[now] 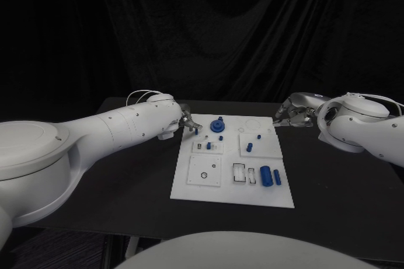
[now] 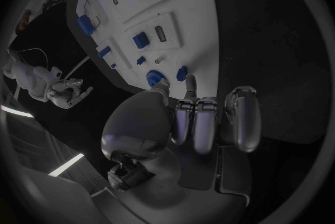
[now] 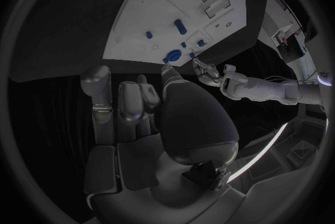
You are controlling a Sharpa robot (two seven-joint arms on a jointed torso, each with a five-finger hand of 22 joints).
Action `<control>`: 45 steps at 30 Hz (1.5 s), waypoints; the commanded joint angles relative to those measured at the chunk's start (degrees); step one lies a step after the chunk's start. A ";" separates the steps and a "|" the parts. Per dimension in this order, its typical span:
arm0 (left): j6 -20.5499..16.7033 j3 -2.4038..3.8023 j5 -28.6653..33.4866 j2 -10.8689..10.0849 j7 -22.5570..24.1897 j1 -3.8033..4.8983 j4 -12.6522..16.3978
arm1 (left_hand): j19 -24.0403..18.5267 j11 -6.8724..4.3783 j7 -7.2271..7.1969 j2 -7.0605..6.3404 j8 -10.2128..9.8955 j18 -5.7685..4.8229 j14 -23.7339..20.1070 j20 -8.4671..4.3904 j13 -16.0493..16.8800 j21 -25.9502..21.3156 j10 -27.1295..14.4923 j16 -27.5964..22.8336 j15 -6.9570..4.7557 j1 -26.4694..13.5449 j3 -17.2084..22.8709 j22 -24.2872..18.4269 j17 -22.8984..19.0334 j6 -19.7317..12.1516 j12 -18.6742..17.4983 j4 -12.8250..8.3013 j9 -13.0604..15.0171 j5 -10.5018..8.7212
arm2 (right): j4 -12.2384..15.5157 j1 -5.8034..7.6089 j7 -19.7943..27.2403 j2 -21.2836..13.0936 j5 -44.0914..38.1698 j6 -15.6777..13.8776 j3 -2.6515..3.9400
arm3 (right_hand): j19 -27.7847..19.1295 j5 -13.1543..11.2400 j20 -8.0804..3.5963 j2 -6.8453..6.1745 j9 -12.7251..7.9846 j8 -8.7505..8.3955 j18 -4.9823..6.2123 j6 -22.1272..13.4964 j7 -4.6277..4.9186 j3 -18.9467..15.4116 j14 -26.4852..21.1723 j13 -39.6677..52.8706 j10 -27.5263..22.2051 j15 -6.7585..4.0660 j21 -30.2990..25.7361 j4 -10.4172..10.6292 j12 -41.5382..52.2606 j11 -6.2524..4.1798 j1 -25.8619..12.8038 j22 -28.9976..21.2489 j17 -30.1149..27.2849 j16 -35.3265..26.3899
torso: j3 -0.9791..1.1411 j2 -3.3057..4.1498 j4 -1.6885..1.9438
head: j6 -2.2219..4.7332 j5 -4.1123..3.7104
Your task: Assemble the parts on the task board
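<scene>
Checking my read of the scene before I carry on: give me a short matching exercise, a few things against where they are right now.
Things:
1. left hand
2. right hand
3. blue round part
4. two blue cylinders

Places:
A. lying side by side near the task board's near right corner
B. by the board's far right corner
C. standing on the board's far half, near the left hand
D. by the board's far left corner

Pairs: 1-D, 2-B, 3-C, 4-A
</scene>
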 commanded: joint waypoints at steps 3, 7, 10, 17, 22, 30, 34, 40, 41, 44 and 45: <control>-0.87 0.05 0.06 0.49 0.98 -0.20 -0.49 | -0.16 0.50 0.12 0.47 -0.57 -0.39 6.05 0.54 15.09 -0.27 5.97 0.15 0.58 0.42 -0.15 4.77 15.09 -0.19 0.20 -0.45 -0.45 0.38 | 0.02 -0.09 -0.98 0.10 -0.21 0.99 0.04 | -0.38 0.11 -0.09 0.44 -0.09 -0.28 1.16 0.23 0.00 0.04 -0.32 -0.03 -0.36 0.08 -0.12 0.08 -0.21 0.12 -0.04 5.58 -0.07 -0.21 | 0.01 -0.01 0.02 | -0.01 0.02; -0.69 0.05 0.06 0.73 0.57 -0.40 -0.92 | -0.13 0.53 0.13 0.55 -0.80 -0.40 6.05 0.60 15.09 -0.25 5.97 0.15 0.62 0.71 -0.07 4.84 15.09 0.03 0.20 -0.71 -0.65 0.72 | -0.01 -0.09 -1.03 0.16 -0.21 1.25 0.04 | -0.42 -0.01 -0.09 0.42 -0.12 -0.32 1.19 0.16 0.01 0.00 -0.36 -0.18 -0.47 0.09 -0.29 0.11 -0.38 0.13 -0.09 5.54 -0.15 -0.34 | 0.01 -0.01 0.04 | -0.01 -0.06; -0.57 0.05 0.06 0.88 0.51 -0.59 -1.21 | -0.22 0.54 0.15 0.60 -0.96 -0.36 6.05 0.64 15.09 -0.37 5.97 0.15 0.64 0.88 0.00 4.74 15.09 0.06 0.20 -0.88 -0.75 0.93 | -0.01 -0.09 -1.10 0.19 -0.21 1.43 0.04 | -0.46 -0.07 -0.09 0.41 -0.13 -0.34 1.21 0.14 0.01 -0.03 -0.38 -0.24 -0.53 0.10 -0.47 0.13 -0.46 0.13 -0.13 5.50 -0.21 -0.42 | 0.03 0.02 0.01 | -0.01 0.01; -0.71 0.05 0.06 1.19 0.94 -0.84 -1.64 | -0.31 0.61 0.25 0.65 -1.31 -0.32 6.05 0.68 15.09 -0.49 5.97 0.15 0.69 0.97 0.02 4.66 15.09 -0.13 0.20 -0.99 -0.93 1.07 | 0.04 -0.09 -1.25 0.19 -0.21 1.66 0.04 | -0.46 -0.07 -0.09 0.41 -0.13 -0.34 1.21 0.14 0.01 -0.03 -0.38 -0.24 -0.53 0.10 -0.47 0.13 -0.46 0.13 -0.13 5.50 -0.21 -0.42 | 0.01 0.07 -0.02 | -0.01 -0.15; -0.83 0.05 0.06 1.29 1.11 -0.90 -1.74 | -0.31 0.69 0.35 0.72 -1.66 -0.32 6.05 0.73 15.09 -0.50 5.97 0.15 0.74 0.89 -0.02 4.69 15.09 -0.36 0.20 -0.97 -1.11 1.08 | 0.09 -0.08 -1.38 0.13 -0.21 1.85 0.04 | -0.50 -0.14 -0.08 0.41 -0.15 -0.37 1.23 0.12 0.01 -0.07 -0.46 -0.34 -0.61 0.11 -0.63 0.17 -0.59 0.14 -0.20 5.47 -0.37 -0.65 | 0.00 0.04 -0.01 | -0.01 -0.11; -0.91 0.05 0.06 1.38 1.36 -0.98 -1.95 | -0.33 0.72 0.38 0.82 -1.80 -0.32 6.05 0.76 15.09 -0.53 5.97 0.15 0.77 0.89 0.00 4.67 15.09 -0.42 0.20 -0.97 -1.20 1.12 | 0.09 -0.08 -1.52 0.13 -0.21 2.06 0.05 | -0.54 -0.18 -0.08 0.41 -0.16 -0.38 1.25 0.11 0.01 -0.09 -0.50 -0.43 -0.68 0.12 -0.79 0.19 -0.69 0.15 -0.24 5.44 -0.45 -0.77 | 0.05 -0.01 -0.07 | -0.01 -0.21; -0.64 0.05 0.06 1.48 1.46 -1.00 -2.20 | -0.40 0.80 0.45 1.12 -2.16 -0.30 6.05 0.83 15.09 -0.61 5.97 0.15 0.86 0.98 0.15 4.64 15.09 -0.50 0.20 -1.04 -1.45 1.38 | 0.06 -0.08 -1.63 0.15 -0.21 2.21 0.05 | -0.58 -0.22 -0.07 0.41 -0.17 -0.39 1.27 0.10 0.01 -0.11 -0.54 -0.55 -0.78 0.12 -0.93 0.21 -0.84 0.15 -0.28 5.41 -0.52 -0.88 | 0.05 -0.02 -0.07 | -0.01 -0.35; -0.42 0.05 0.06 1.63 1.65 -1.02 -2.54 | -0.47 0.90 0.55 1.34 -2.69 -0.28 6.05 0.93 15.09 -0.71 5.97 0.15 0.97 1.19 0.33 4.62 15.09 -0.51 0.20 -1.26 -1.92 1.78 | 0.02 -0.08 -1.73 0.24 -0.21 2.35 0.05 | -0.58 -0.22 -0.07 0.41 -0.17 -0.39 1.27 0.10 0.01 -0.11 -0.54 -0.55 -0.78 0.12 -0.93 0.21 -0.84 0.15 -0.28 5.41 -0.52 -0.88 | 0.04 -0.04 0.05 | -0.01 -0.56; -0.37 0.05 0.06 1.66 1.70 -1.03 -2.62 | -0.47 0.91 0.56 1.37 -2.76 -0.28 6.05 0.95 15.09 -0.70 5.97 0.15 0.98 1.25 0.37 4.63 15.09 -0.48 0.20 -1.32 -1.99 1.84 | 0.00 -0.08 -1.74 0.27 -0.21 2.38 0.05 | -0.58 -0.22 -0.07 0.41 -0.17 -0.39 1.27 0.10 0.01 -0.11 -0.54 -0.55 -0.78 0.12 -0.93 0.21 -0.84 0.15 -0.28 5.41 -0.52 -0.88 | 0.02 -0.03 0.02 | -0.01 -0.58; -0.22 0.05 0.06 1.73 1.89 -1.05 -2.86 | -0.59 0.96 0.60 1.52 -3.10 -0.24 6.05 1.02 15.09 -0.84 5.97 0.15 1.04 1.65 0.68 4.56 15.09 -0.34 0.20 -1.72 -2.33 2.12 | -0.04 -0.08 -1.77 0.35 -0.21 2.43 0.05 | -0.66 -0.24 -0.07 0.42 -0.17 -0.39 1.31 0.10 0.01 -0.12 -0.57 -0.68 -0.89 0.13 -1.22 0.21 -1.00 0.16 -0.29 5.34 -0.59 -0.98 | 0.02 0.00 0.06 | -0.01 -0.64; -0.15 0.05 0.06 1.77 1.99 -1.07 -2.96 | -0.60 0.96 0.60 1.53 -3.13 -0.23 6.05 1.02 15.09 -0.86 5.97 0.15 1.05 1.68 0.70 4.55 15.09 -0.33 0.20 -1.76 -2.36 2.13 | -0.05 -0.08 -1.78 0.38 -0.21 2.45 0.05 | -0.66 -0.24 -0.07 0.42 -0.17 -0.39 1.31 0.10 0.01 -0.12 -0.57 -0.68 -0.89 0.13 -1.22 0.21 -1.00 0.16 -0.29 5.34 -0.59 -0.98 | 0.02 0.00 0.05 | -0.01 -0.62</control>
